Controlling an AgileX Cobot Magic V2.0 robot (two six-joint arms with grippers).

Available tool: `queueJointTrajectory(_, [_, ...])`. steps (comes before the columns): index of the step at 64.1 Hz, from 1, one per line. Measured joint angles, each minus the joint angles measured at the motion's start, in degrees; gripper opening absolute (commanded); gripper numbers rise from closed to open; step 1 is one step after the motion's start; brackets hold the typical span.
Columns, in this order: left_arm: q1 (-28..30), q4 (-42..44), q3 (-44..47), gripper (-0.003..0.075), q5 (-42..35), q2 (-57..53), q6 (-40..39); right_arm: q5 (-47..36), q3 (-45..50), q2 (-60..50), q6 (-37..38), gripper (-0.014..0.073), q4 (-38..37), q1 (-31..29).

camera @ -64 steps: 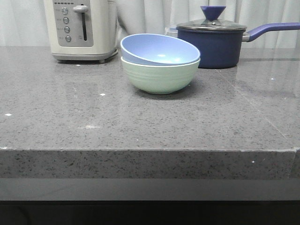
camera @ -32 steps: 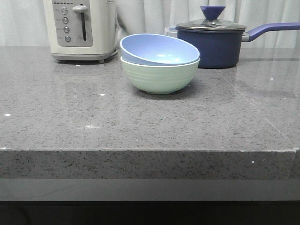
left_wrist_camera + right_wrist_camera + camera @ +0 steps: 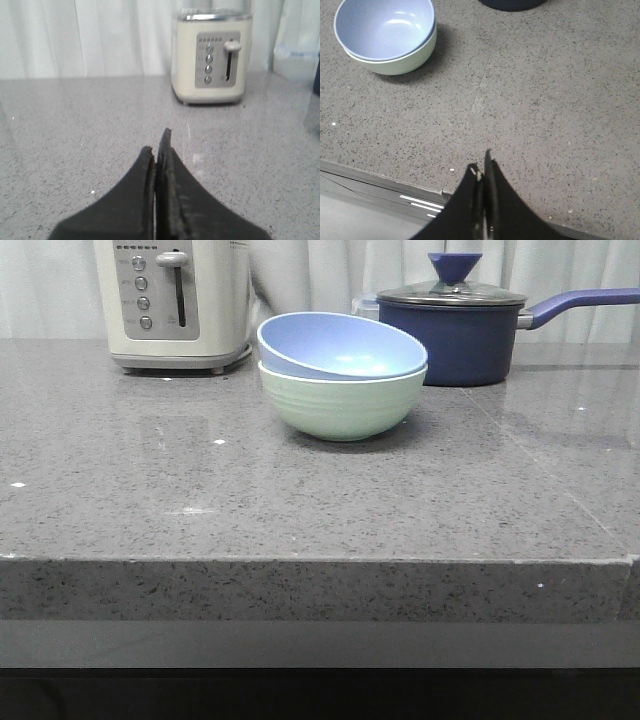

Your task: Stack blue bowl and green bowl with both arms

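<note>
Now blue bowl (image 3: 342, 346) sits tilted inside upright green bowl (image 3: 342, 402); both end effectors pressed together.

Bowls nested mid-bench.
Blue bowl (image 3: 340, 346) sits tilted in green bowl (image 3: 341, 400); toaster (image 3: 172, 302) behind-left, saucepan (image 3: 462, 328) behind-right.

Left pincer (image 3: 159, 145) and right pincer (image 3: 482, 165) both closed, empty, above the countertop.

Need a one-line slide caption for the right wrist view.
Blue bowl nested in green bowl on the countertop; right gripper shut, well clear.
</note>
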Motion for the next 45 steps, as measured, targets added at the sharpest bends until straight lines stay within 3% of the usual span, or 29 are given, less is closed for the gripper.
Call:
queueJointTrajectory(17, [4.35,-4.14,7.58,-0.002,-4.47,-4.87,0.0,0.0,0.12,0.0,0.12,-0.0055,0.0,0.0])
queueJointTrajectory(45, [4.45,-4.72,7.77,-0.002,-6.86,-4.87,0.0,0.0,0.12,0.0,0.12,-0.0055,0.0,0.0])
